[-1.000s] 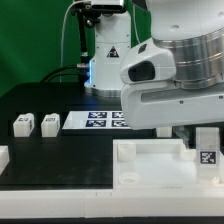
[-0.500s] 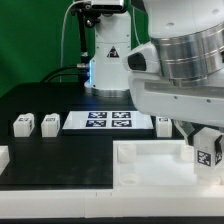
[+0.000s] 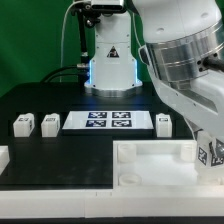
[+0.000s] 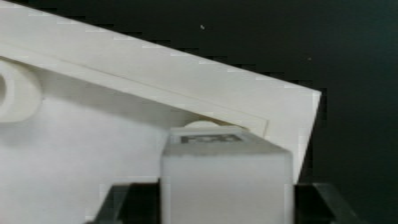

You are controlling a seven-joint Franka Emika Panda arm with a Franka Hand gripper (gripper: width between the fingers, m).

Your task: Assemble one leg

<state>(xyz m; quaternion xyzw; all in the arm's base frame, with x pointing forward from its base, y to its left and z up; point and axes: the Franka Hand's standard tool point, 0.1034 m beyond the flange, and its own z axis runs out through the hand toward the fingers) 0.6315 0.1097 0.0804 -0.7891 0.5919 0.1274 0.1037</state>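
My gripper [image 3: 212,148] is shut on a leg [image 3: 213,154], a small white block with a black-and-white marker, at the exterior view's far right, over the right end of the big white tray-like part [image 3: 150,165]. In the wrist view the leg [image 4: 222,160] stands between my dark fingers [image 4: 317,204], and my gripper [image 4: 224,205] holds it at the tray's corner edge [image 4: 214,95]. A round socket [image 4: 15,92] shows at the picture's edge. Three more legs lie on the black table: two at the left [image 3: 22,124] [image 3: 49,123] and one by the marker board's right end [image 3: 165,121].
The marker board [image 3: 108,121] lies flat at the table's middle back. The arm's base with a blue light [image 3: 110,60] stands behind it. A white block [image 3: 3,155] sits at the left edge. A white strip [image 3: 60,205] runs along the front.
The gripper has turned in place, keeping the held leg at about the same spot. The marker board and the leg beside it have come fully into view.
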